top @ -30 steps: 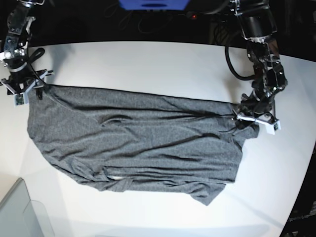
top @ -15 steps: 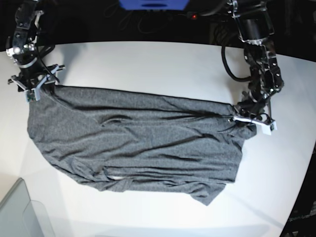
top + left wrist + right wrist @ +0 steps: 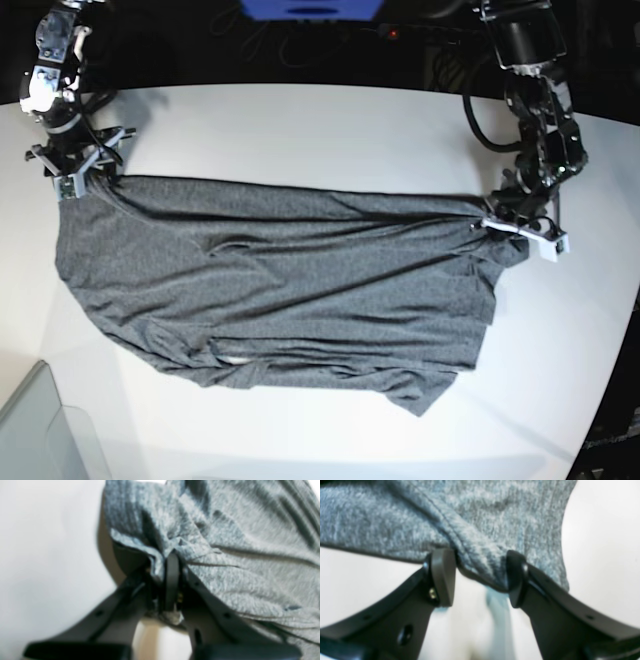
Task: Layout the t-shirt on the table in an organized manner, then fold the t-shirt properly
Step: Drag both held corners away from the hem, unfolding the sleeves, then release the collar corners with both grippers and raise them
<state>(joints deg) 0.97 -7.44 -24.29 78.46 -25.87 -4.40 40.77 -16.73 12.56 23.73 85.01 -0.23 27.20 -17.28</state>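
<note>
T-shirt (image 3: pixel 280 285): we find left gripper (image 3: pixel 171 577) pinching its edge, right gripper (image 3: pixel 481 577) spread around the opposite corner; pulling now risks one-sided slippage.

Bare table (image 3: pixel 300 125) behind & right of t-shirt (image 3: pixel 290 285); translucent bin corner (image 3: pixel 40 430), apparently, front-left.

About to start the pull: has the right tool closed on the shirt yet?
No. In the right wrist view the right tool stands open, its fingers apart, with the shirt hem lying loose between them.

Dark backdrop, blue object (image 3: pixel 310 9) above
</note>
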